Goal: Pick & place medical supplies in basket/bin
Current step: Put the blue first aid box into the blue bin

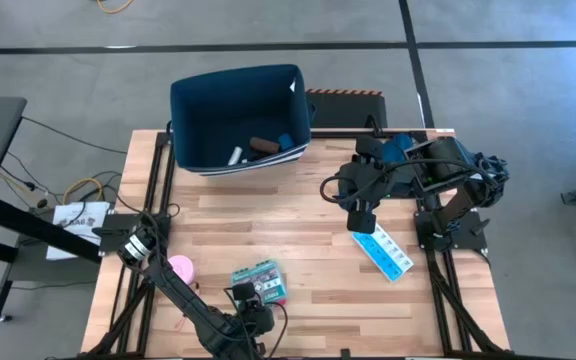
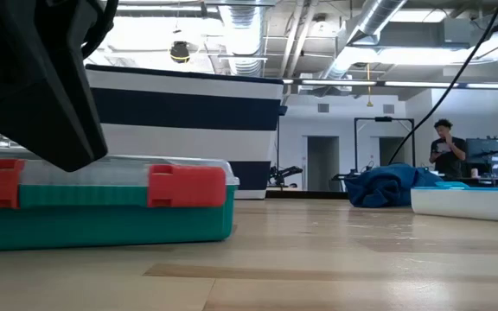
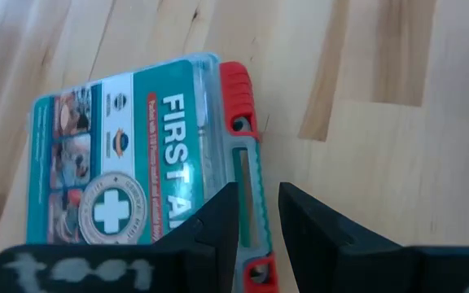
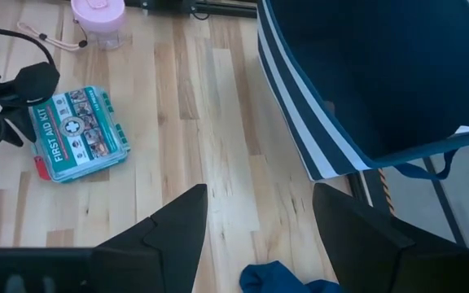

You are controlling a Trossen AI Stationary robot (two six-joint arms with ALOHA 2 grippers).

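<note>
Nearest to you lies the first-aid box (image 3: pixel 129 163), flat on the table (image 1: pixel 318 215) at its front edge. Your left gripper (image 3: pixel 257 232) hovers part open just above its red-latched rim. Your right gripper (image 4: pixel 259 224) hangs spread over the wood, beside the pill strip (image 1: pixel 383 252). Far behind stands the basket (image 1: pixel 238 100), with some items inside.
</note>
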